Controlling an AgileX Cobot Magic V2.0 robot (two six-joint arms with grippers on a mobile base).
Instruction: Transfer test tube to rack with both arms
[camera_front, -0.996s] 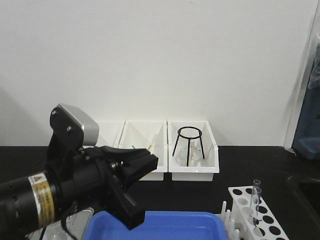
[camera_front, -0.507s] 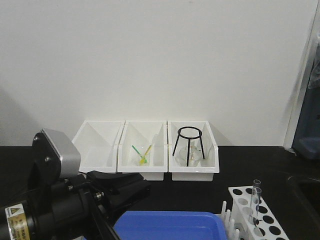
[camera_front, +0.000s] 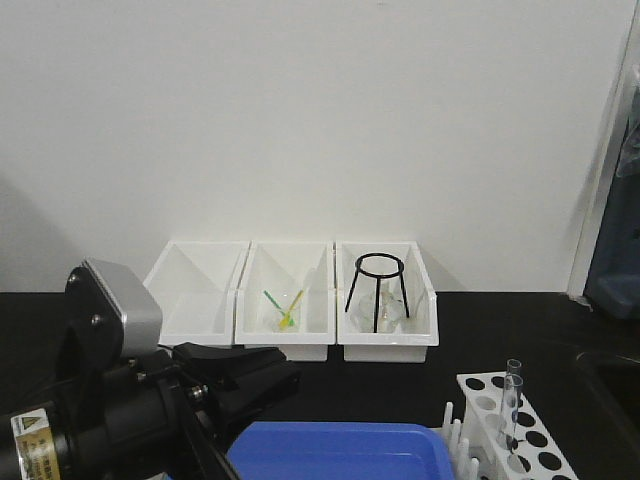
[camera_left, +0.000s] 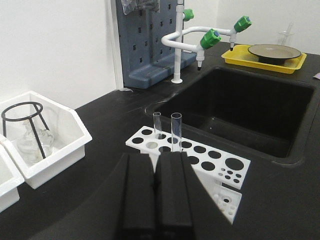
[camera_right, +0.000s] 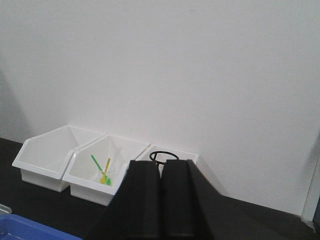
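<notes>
Glass test tube (camera_front: 512, 400) stands upright in a hole of the white rack (camera_left: 200, 156) on the black worktop (camera_left: 280, 195), beside the sink (camera_left: 240, 107); the left-wrist view shows two tubes there, and nothing is in hand. Left end effector (camera_left: 156, 162) has its fingers pressed together and empty, right end effector (camera_right: 160, 172) likewise together on nothing. Placement looks done, so I'd back both arms straight off, keeping the left clear of the tube tops, and confirm each tube sits fully seated.
</notes>
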